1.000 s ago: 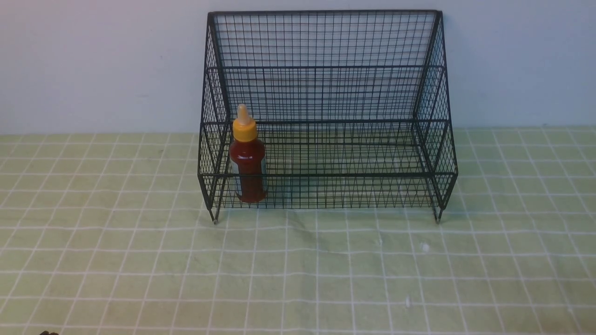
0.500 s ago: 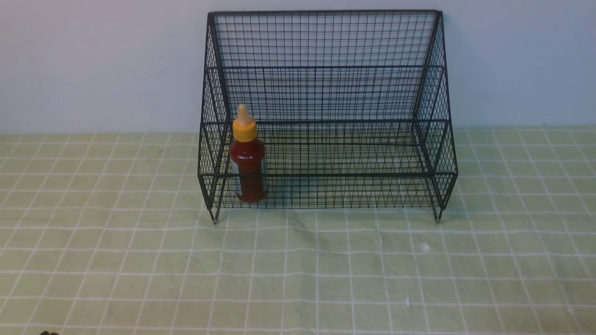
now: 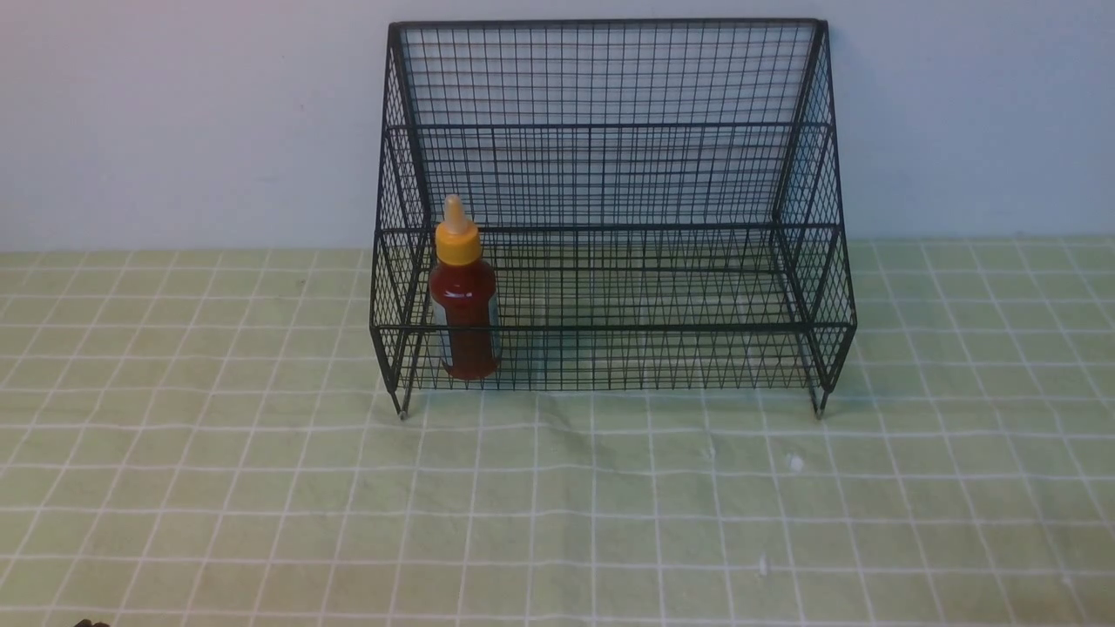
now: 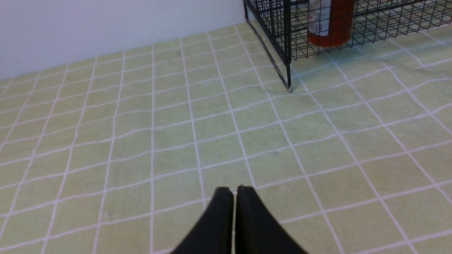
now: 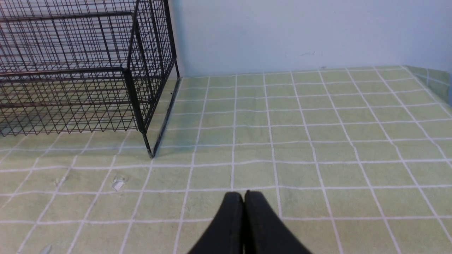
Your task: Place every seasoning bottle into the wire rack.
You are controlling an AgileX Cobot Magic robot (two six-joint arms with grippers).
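Front view: a small clear plastic squeeze bottle of reddish-brown sauce [image 3: 464, 300], with yellow-orange cap and pale pointed nozzle, stood upright inside the large black wire-mesh rack [image 3: 610, 131], on its lowest tier near the robot's-left end.
Rack: it rested on short legs on a pale green cloth with a white grid [image 3: 557, 505], backed against a plain light wall [image 3: 174, 113].
Left gripper [image 4: 235, 192]: black fingers pressed together, holding nothing, poised over the cloth well apart from the rack's corner leg.
Right gripper [image 5: 244, 197]: fingers likewise closed on nothing, above the cloth and clear of the rack's other end.
Task state: the only bottle in sight already sat in the rack, so the job looked finished.
Handling, weight: the bottle seemed light, though the sauce would give it some heft low down.
Handling, stiffness: thin squeeze walls would likely yield, so a hard pinch risked pushing sauce toward the nozzle.
Handling, surface: smooth plastic and a glossy white-grey label looked slippery.
Best hold: across the body just under the cap, with moderate pressure, appeared safest.
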